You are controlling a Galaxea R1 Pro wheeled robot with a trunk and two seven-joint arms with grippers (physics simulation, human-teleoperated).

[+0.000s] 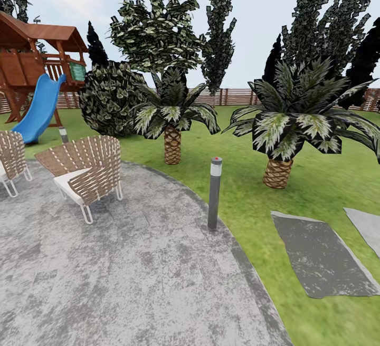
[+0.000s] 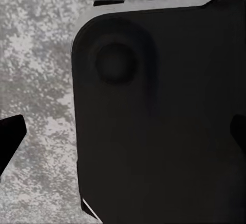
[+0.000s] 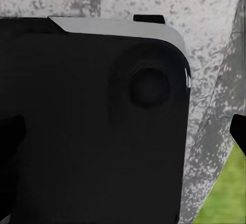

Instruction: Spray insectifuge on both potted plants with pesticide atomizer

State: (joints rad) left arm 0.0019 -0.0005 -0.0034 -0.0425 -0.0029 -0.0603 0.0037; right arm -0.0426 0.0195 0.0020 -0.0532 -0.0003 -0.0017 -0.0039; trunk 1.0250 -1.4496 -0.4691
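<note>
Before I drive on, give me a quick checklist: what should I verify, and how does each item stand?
1. Atomizer located: not ok, none visible on the patio or lawn.
2. Potted plants located: not ok; only palms ahead.
3. Path forward: not ok, bollard light at the patio's edge and wicker chair to its left.
4. Left pincer empty: cannot tell, a dark body blocks the view.
5. Right pincer empty: cannot tell, same.

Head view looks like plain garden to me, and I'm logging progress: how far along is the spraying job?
Nothing looks done. The head view shows the paved patio, a wicker chair, a lamp post and two palms, with no sprayer or small potted plants in sight. In hand: moving about. Left: finding the sprayer, picking it up, spraying both plants.
</note>
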